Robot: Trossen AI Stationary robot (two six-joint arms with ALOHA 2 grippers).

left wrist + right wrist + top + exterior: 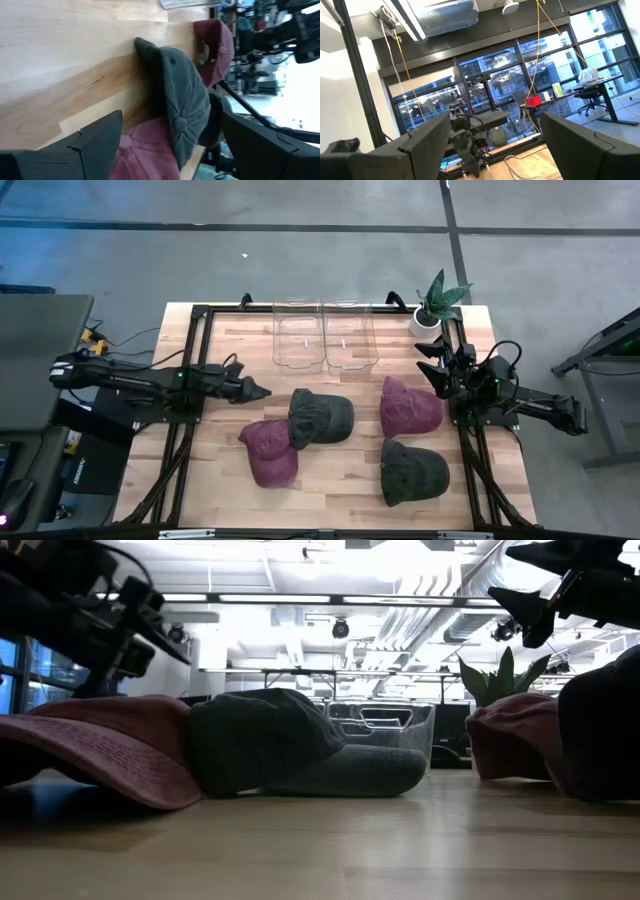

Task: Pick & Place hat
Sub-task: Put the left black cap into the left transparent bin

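Several caps lie on the wooden table. A dark grey cap (pixel 322 417) rests partly on a maroon cap (pixel 270 452), overlapping its far right side. Another maroon cap (pixel 410 407) and another dark cap (pixel 412 470) lie to the right. My left gripper (pixel 258 392) hovers open just left of the overlapping pair and points at them. In the left wrist view its gripper (pixel 170 110) frames the grey cap (pixel 185 105) without touching it. My right gripper (pixel 437 368) waits open at the table's right side and is raised. In the right wrist view that gripper (pixel 496 120) points up into the room.
Two clear plastic bins (pixel 325 335) stand side by side at the table's far edge. A potted plant (pixel 437 305) is at the far right corner. Black frame rails (pixel 190 360) run along the table's left and right sides. Bare wood lies between the bins and the caps.
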